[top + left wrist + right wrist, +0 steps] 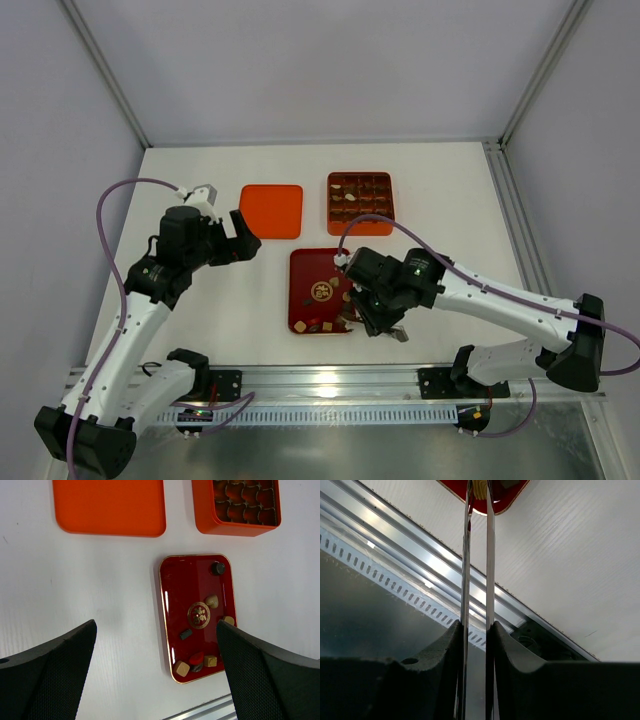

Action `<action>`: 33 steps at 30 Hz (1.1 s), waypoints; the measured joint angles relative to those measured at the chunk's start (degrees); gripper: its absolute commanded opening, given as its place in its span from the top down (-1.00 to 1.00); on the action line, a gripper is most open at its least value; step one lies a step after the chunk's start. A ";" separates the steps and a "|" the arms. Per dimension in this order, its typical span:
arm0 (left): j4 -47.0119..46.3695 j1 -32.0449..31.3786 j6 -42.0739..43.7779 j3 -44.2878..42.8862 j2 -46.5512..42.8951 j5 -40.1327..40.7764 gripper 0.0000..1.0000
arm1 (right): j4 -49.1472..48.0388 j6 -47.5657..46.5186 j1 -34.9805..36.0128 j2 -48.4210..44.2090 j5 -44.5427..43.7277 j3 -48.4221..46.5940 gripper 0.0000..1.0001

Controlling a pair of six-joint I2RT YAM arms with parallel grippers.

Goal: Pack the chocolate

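Several small chocolate pieces [212,600], tan, dark and one red-wrapped, lie scattered on the dark red tray [172,595]; in the top view the tray [305,275] sits at centre front. My right gripper [354,318] hangs over the tray's near right corner. In the right wrist view its thin metal blades [479,484] are closed on a cream chocolate piece [480,489] just above the tray corner [507,497]. My left gripper [243,235] is open and empty, raised left of the tray [156,630]. The orange grid box [360,202] holds some pieces.
An orange lid [271,210] lies flat to the left of the grid box, under the left gripper's far side. The metal rail [330,380] runs along the table's near edge just below the tray. The cage posts stand at the back corners.
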State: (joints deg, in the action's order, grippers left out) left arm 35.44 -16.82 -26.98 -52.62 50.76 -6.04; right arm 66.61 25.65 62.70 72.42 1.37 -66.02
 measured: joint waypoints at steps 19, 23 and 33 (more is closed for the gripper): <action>-0.02 0.00 0.00 0.00 0.00 0.00 -1.00 | -2.62 -1.36 -5.77 1.42 -3.85 -7.87 0.46; 0.00 0.00 0.00 0.00 0.02 0.00 -0.99 | -5.07 -3.69 -12.48 3.32 -2.80 -9.86 0.47; 0.00 0.00 0.00 0.00 0.02 0.00 -0.99 | -12.74 -7.93 -30.93 10.91 0.74 -16.94 0.48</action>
State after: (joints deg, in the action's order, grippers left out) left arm 35.44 -16.82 -26.98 -52.62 50.78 -6.04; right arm 53.87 17.72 31.77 83.33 2.11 -82.96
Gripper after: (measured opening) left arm 0.996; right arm 0.306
